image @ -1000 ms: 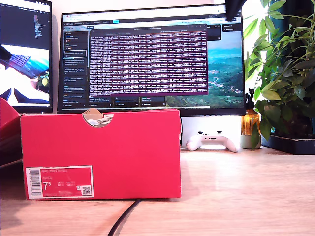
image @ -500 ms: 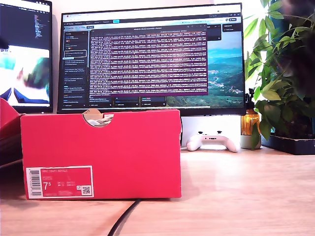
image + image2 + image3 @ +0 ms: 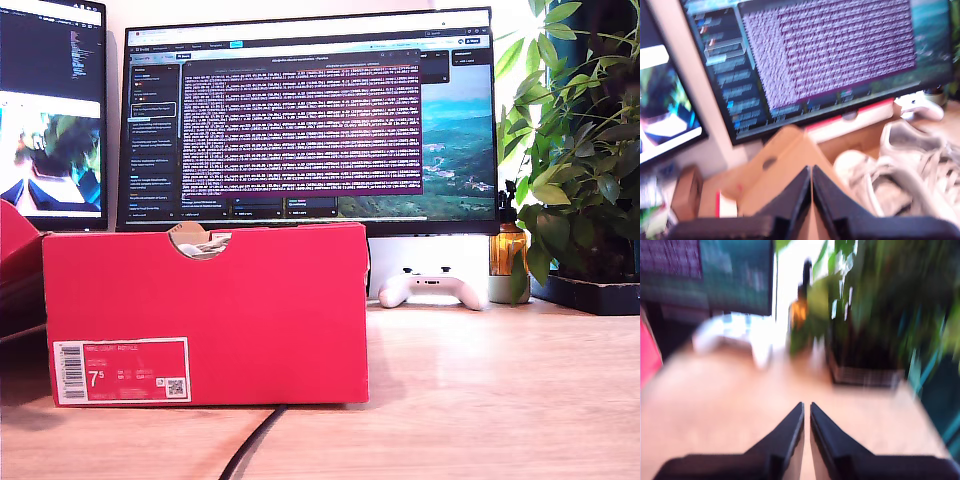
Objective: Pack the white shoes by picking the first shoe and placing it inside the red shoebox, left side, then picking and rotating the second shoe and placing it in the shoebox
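Note:
The red shoebox [image 3: 205, 310] stands at the exterior view's left, with its 7.5 label facing the camera and something pale showing through the top notch. No arm shows in that view. In the blurred first wrist view, two white shoes [image 3: 900, 170] lie side by side before a red notched rim of the shoebox [image 3: 852, 115], beside a brown cardboard piece [image 3: 780, 165]. I cannot tell whether they rest inside the box. My first gripper [image 3: 811, 172] hangs shut and empty near them. My second gripper [image 3: 806, 407] is shut and empty over bare wood.
Two monitors [image 3: 310, 120] stand behind the box. A white game controller [image 3: 432, 288], an amber bottle [image 3: 508, 250] and a leafy plant [image 3: 580, 150] fill the exterior view's right. A black cable [image 3: 255, 440] runs forward from the box. A separate red piece [image 3: 15, 270] sits at that view's left edge.
A dark arm part at the top of the exterior view's right has left the picture. The camera feed on the left monitor has changed. The shoebox has not moved.

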